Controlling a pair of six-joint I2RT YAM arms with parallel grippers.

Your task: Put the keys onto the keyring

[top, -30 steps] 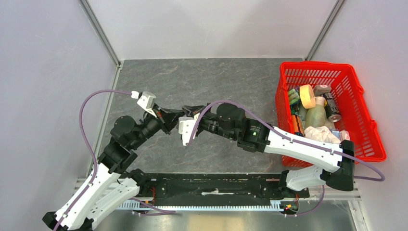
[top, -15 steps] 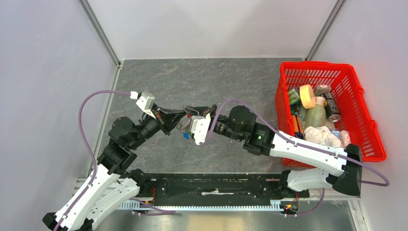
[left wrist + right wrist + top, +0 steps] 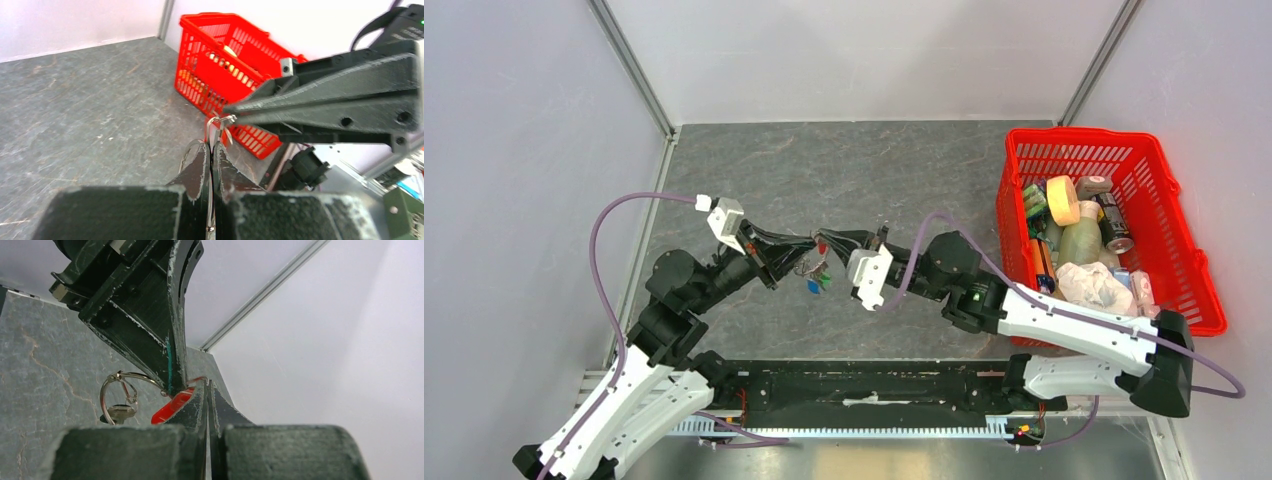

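Note:
My left gripper is shut on the keyring, a thin silver wire ring pinched edge-on between its fingers. In the right wrist view the keyring carries a smaller loop and a hanging metal key. A blue key and a green key dangle under the left gripper. My right gripper is shut on the wire ring, tip to tip with the left gripper just beside the red key. The red key's head shows between the two grippers from above.
A red plastic basket with a tape roll, cans and several other items stands at the right; it also shows in the left wrist view. The grey stone-patterned table is walled at the back and both sides.
My right arm has drawn back to the right, and its wrist no longer covers the ring. The blue and green keys now show hanging under the left gripper, which has shifted slightly.

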